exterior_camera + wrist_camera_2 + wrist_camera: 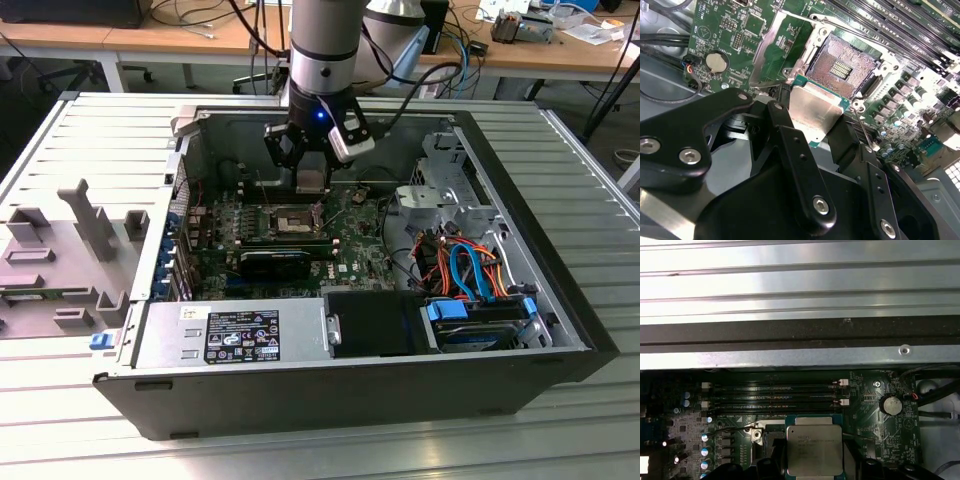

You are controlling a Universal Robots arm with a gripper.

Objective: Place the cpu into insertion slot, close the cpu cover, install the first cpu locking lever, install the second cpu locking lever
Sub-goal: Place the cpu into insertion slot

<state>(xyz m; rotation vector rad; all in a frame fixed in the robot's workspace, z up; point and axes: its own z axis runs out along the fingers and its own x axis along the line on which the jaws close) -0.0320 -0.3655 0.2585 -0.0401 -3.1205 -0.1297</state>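
My gripper (311,180) is shut on the cpu (312,182), a flat square chip with a dull silver top, and holds it by two opposite edges. It hangs just above and behind the insertion slot (290,219) in the exterior view. In the second wrist view the black fingers (790,145) clamp the cpu (815,110) a short way from the bare insertion slot (847,67), whose dark contact field is uncovered. The cpu cover (766,52) stands swung up beside the slot. A thin locking lever (862,130) sticks up free. The cpu (814,450) also shows in the first wrist view.
The green motherboard lies inside an open computer case (560,330). Memory slots (772,395) run beside the socket, with a black expansion card (272,262) in front of it. A power supply (240,335) and a drive bay with cables (470,270) fill the near side. A grey fixture (60,260) lies outside.
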